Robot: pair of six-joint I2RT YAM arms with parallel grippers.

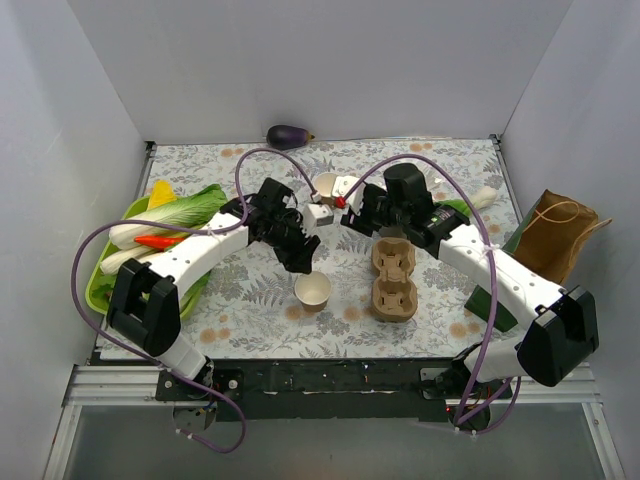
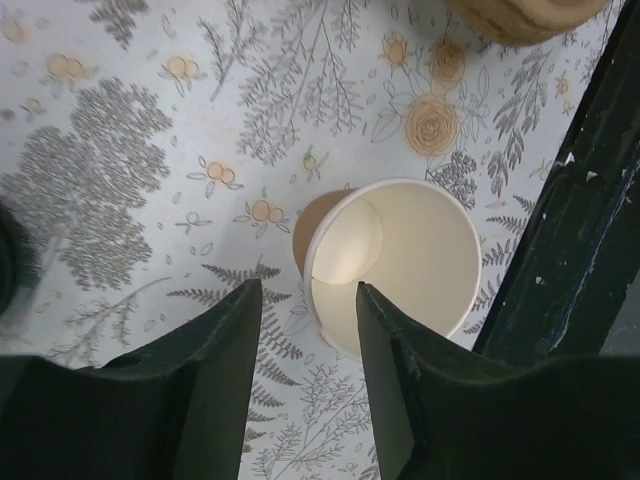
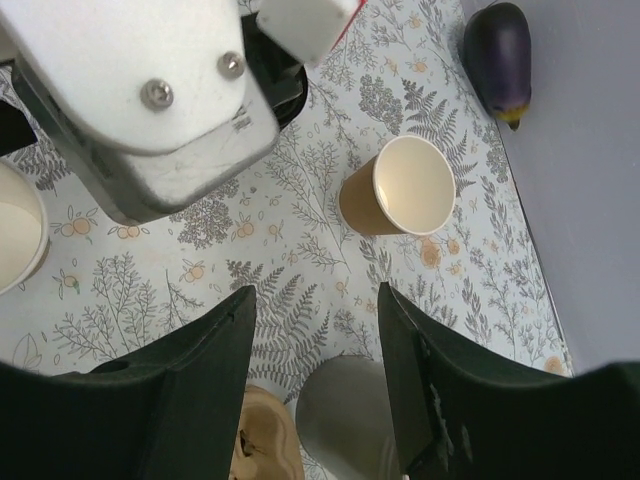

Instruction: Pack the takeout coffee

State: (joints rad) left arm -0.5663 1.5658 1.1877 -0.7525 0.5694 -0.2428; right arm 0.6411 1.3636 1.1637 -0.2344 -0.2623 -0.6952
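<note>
**Cups.** None with a lid in any view; only 2 open tan cups, both upright on the table (image 1: 250,312).
- Near cup (image 1: 312,290): just beyond the left gripper (image 2: 308,288), left of the carrier (image 1: 393,276). Taken, by judgement, as the cup to pack.
- Far cup (image 3: 400,190): ahead of the right gripper (image 3: 315,292), near the eggplant (image 3: 497,55).

**Left gripper.** Jaws parted, nothing between them. Right finger (image 2: 400,380) at the near cup's rim; contact not determinable.

**Right gripper.** Jaws parted wide, empty, well short of the far cup.

**Step in hand, as judged.** Passing over the near cup to the black lid further back.

**Recommended.**
- Advance clear of the cup to bring the lid's edge between the fingers.
- Grip the lid lightly, to avoid bending it.
- Lift straight and keep level.
- Lower squarely onto 1 open cup.
- Hold the right arm clear, given 2 arms close together over the centre.

**Risk.** Tipping the near cup with the finger at its rim.
</note>
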